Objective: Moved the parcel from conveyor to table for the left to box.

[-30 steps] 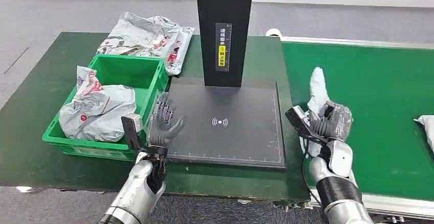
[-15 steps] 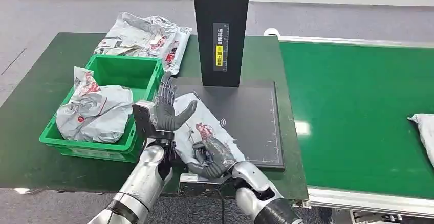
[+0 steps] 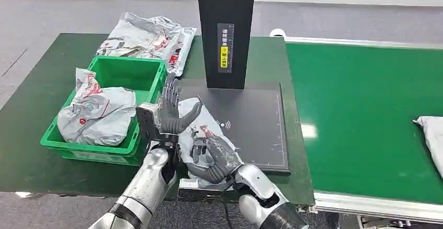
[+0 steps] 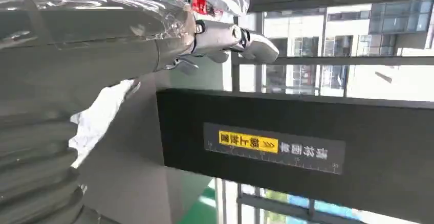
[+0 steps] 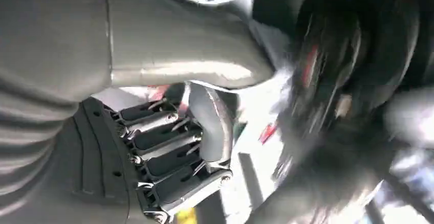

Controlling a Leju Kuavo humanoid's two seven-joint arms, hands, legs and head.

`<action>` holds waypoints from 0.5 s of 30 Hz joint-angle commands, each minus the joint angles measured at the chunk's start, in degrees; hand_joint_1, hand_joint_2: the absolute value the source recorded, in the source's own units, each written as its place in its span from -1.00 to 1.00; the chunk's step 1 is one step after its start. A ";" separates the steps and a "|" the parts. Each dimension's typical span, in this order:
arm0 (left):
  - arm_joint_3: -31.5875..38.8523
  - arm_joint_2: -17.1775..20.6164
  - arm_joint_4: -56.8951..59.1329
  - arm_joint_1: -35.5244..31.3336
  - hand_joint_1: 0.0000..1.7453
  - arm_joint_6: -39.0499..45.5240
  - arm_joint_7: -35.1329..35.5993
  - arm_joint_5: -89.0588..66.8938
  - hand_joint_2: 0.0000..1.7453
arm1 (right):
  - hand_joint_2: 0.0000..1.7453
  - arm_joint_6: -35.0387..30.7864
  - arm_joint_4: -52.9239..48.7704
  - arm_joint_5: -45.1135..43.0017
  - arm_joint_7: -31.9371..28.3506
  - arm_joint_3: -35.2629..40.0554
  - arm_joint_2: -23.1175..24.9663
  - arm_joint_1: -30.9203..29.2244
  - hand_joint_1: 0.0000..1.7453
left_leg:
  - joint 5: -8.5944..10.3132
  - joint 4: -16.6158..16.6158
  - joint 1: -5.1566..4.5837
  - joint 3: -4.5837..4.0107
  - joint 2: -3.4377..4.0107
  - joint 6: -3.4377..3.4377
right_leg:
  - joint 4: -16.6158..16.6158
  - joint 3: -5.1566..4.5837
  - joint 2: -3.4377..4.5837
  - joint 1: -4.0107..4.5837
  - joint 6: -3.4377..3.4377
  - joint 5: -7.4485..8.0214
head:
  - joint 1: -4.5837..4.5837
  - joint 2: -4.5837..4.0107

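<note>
Handover step: right hand (image 3: 213, 158) grips the grey parcel (image 3: 201, 129) on the scanner pad (image 3: 261, 129) beside the green crate (image 3: 123, 75), left hand (image 3: 171, 111) open alongside; next, right releases, left grabs.

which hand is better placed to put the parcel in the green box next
Left. The left hand hovers open beside the parcel and next to the green box; the right hand, gripping the parcel, is farther from it.
</note>
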 commanded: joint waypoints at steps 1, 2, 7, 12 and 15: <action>-5.28 2.80 7.17 -2.29 -1.00 7.52 3.69 -7.73 1.00 | -1.00 -16.13 -11.58 -8.35 -5.50 -13.42 -2.05 4.90 -1.00 | 0.01 -0.19 -0.04 0.29 -0.03 0.08 | -0.20 0.31 -0.07 -0.02 0.02 -0.01 | 0.00 0.00; -6.01 2.70 9.03 -2.95 -1.00 8.50 3.86 -9.30 1.00 | -1.00 -18.22 -12.38 -9.23 -7.13 -14.72 -2.33 5.84 -1.00 | 0.02 -0.22 -0.03 0.32 -0.12 0.09 | -0.25 0.38 -0.16 -0.02 0.03 -0.02 | -0.02 0.00; -8.22 2.65 13.06 -4.23 -1.00 9.45 6.06 -13.17 1.00 | -1.00 -21.04 -13.62 -14.28 -10.75 -17.16 -2.25 7.00 -1.00 | 0.02 -0.10 -0.03 0.16 -0.31 0.07 | -0.13 0.26 -0.33 -0.04 0.02 -0.06 | -0.02 0.00; -8.16 2.68 13.05 -4.32 -1.00 9.36 6.06 -13.17 1.00 | -1.00 -20.98 -13.38 -14.23 -10.60 -17.00 -1.87 6.90 -1.00 | -0.04 -0.09 -0.07 0.18 0.07 0.08 | -0.09 0.15 0.02 -0.09 0.00 -0.01 | -0.02 0.00; -8.16 2.68 13.05 -4.32 -1.00 9.36 6.06 -13.17 1.00 | -1.00 -20.98 -13.38 -14.23 -10.60 -17.00 -1.87 6.90 -1.00 | -0.05 -0.06 -0.05 0.15 0.03 0.08 | -0.10 0.14 -0.03 -0.04 0.01 0.00 | -0.02 0.00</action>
